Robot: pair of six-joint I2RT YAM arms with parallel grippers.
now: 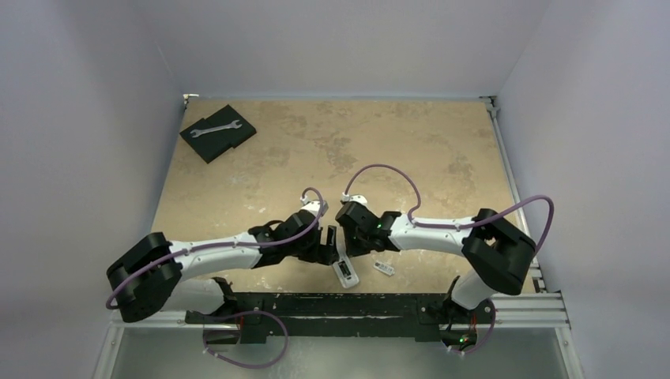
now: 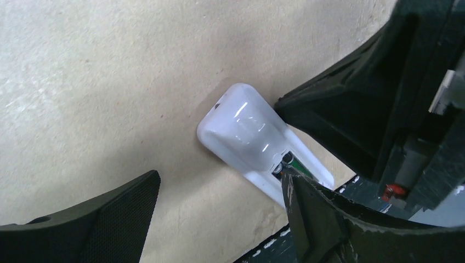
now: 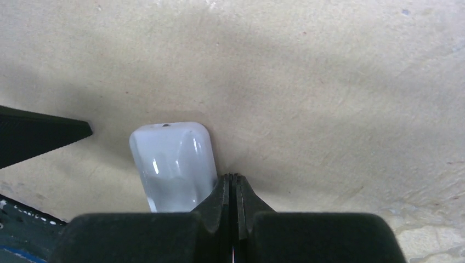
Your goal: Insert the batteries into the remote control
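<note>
Remote control (image 1: 345, 272): lies flat on the counter (image 1: 411, 150), near the front edge, between the two arms and just before the black rail (image 1: 355, 304); white, glossy, with one closed rounded end.
Bay (image 2: 293, 164): open and facing up, at the end opposite to the rounded one; shows a little green and a small shiny round part inside; battery or contact, cannot tell.
Left end effector (image 2: 219, 181): released, jaws wide apart, grasping nothing; hangs low over the remote control.
Left fingers: one (image 2: 109, 219) stands off over the bare counter, apart from the remote control; the other (image 2: 329, 219) reaches with its tip to the edge of the bay and seems to touch there.
Right end effector (image 3: 236, 183): clenched, both pads pressed together with only a thin line between; nothing visible in that line.
Right tip position: just beside the long edge of the remote control, down at the counter; touching the remote control or not, cannot tell.
Both end effectors: very near to each other, above the same remote control.
Small white piece (image 1: 384, 268): lies on the counter to the right of the remote control, near but apart.
Dark pad (image 1: 217, 132): at the far left corner of the counter, well apart from the arms.
Wrench (image 1: 213, 128): metal, lies on top of the dark pad.
</note>
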